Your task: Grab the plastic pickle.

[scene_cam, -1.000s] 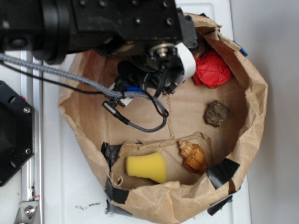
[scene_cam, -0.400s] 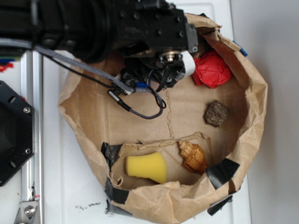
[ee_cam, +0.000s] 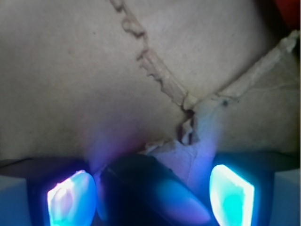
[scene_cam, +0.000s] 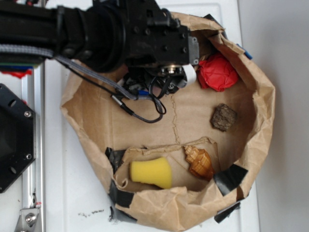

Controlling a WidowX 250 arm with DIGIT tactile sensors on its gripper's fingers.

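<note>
Two glowing fingers [ee_cam: 70, 202] of the gripper [ee_cam: 150, 200] stand spread around the pickle [ee_cam: 155, 190], which lies between them on the brown paper [ee_cam: 70, 70]. Whether either pad touches it, I cannot tell.

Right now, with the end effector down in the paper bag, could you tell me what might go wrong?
The pickle lies between the open end effector fingers, roughly centred. Torn paper just beyond could snag. The exterior view hides the pickle.
</note>
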